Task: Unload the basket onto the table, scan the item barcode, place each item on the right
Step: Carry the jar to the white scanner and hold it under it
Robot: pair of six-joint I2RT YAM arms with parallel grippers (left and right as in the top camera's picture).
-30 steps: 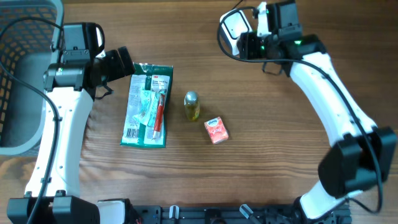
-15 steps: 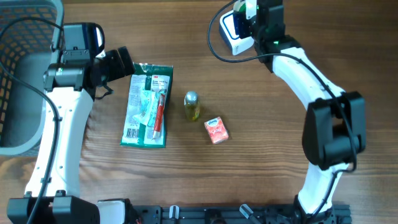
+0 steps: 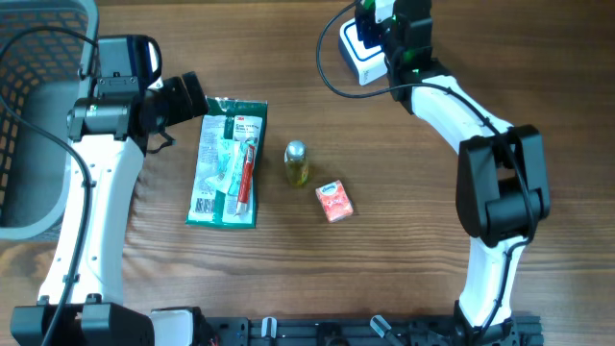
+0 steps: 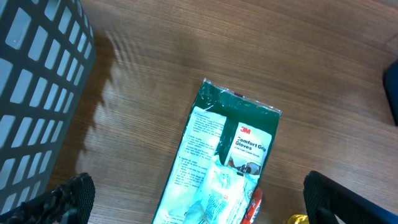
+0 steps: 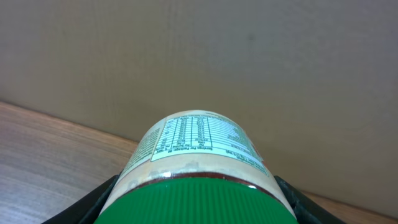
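Squarely, green-lidded jar [image 5: 198,163] clamped inside right hand [image 5: 198,200], lid facing wrist.

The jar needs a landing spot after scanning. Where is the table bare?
Bare wood lies between the red box and the right arm, and along the front edge below the glove pack. The middle is crowded: glove pack, yellow bottle and red box lie close together. The open left pincer hangs beside the pack.

White arm links [image 3: 96,197], black joints [image 3: 502,192], black left pincer [image 3: 200,98], looping black cables [image 3: 321,53].
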